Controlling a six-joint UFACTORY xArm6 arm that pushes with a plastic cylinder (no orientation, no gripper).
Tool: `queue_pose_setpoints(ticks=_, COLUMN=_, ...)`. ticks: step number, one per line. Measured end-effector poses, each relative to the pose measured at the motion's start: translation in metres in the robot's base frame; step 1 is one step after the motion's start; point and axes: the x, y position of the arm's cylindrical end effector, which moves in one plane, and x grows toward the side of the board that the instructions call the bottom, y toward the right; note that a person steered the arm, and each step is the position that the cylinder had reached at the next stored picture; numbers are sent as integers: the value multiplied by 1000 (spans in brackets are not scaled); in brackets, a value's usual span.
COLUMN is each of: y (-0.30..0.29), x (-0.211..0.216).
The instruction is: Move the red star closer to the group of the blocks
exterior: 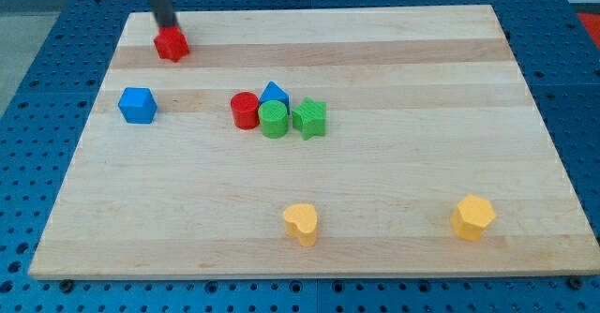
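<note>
The red star (172,44) lies near the board's top left corner. My tip (166,27) is at the star's upper edge, touching it or nearly so. A group of blocks sits toward the view's middle: a red cylinder (245,110), a blue triangular block (274,93), a green cylinder (274,120) and a green star (309,118), all packed together. The group lies to the right of and below the red star.
A blue cube-like block (138,105) sits alone at the left. A yellow heart (301,224) and a yellow hexagonal block (472,217) lie near the bottom edge. The wooden board (422,88) rests on a blue perforated table.
</note>
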Motion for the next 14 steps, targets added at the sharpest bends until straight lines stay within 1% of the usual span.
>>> queue_pose_setpoints(ticks=1, y=45, x=2)
queue_pose_setpoints(ticks=2, y=39, x=-11)
queue_pose_setpoints(ticks=3, y=8, x=-60)
queue_pose_setpoints(ticks=4, y=-63, x=-32)
queue_pose_setpoints(ticks=5, y=-54, x=28)
queue_pose_setpoints(ticks=6, y=-34, x=16)
queue_pose_setpoints(ticks=7, y=-21, x=-13)
queue_pose_setpoints(ticks=8, y=2, x=-4)
queue_pose_setpoints(ticks=9, y=12, x=25)
queue_pose_setpoints(ticks=10, y=-4, x=48)
queue_pose_setpoints(ticks=11, y=-13, x=59)
queue_pose_setpoints(ticks=12, y=-37, x=62)
queue_pose_setpoints(ticks=14, y=-35, x=119)
